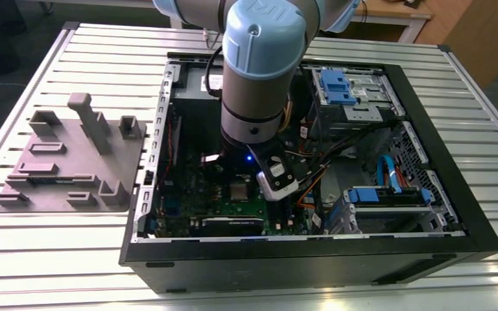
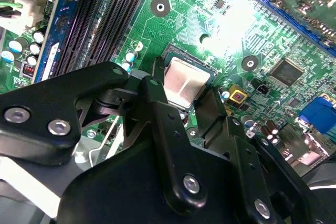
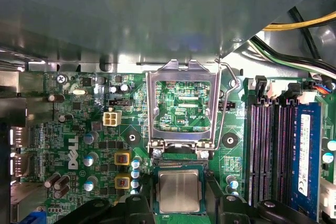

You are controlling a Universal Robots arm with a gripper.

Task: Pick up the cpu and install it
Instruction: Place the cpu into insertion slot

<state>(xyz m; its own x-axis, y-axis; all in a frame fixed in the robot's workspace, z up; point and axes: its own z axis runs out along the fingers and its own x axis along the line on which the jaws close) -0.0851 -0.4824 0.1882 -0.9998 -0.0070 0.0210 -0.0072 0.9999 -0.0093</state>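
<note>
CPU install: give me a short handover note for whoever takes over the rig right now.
Gripper: down inside the computer case, directly over the cpu. Whether it grips the chip cannot be told.
Cpu: at the socket on the green motherboard, either seated or just above it.
Done: the cpu has been brought to the socket.
Left: the metal load plate stands open and is not yet closed over the cpu.
</note>
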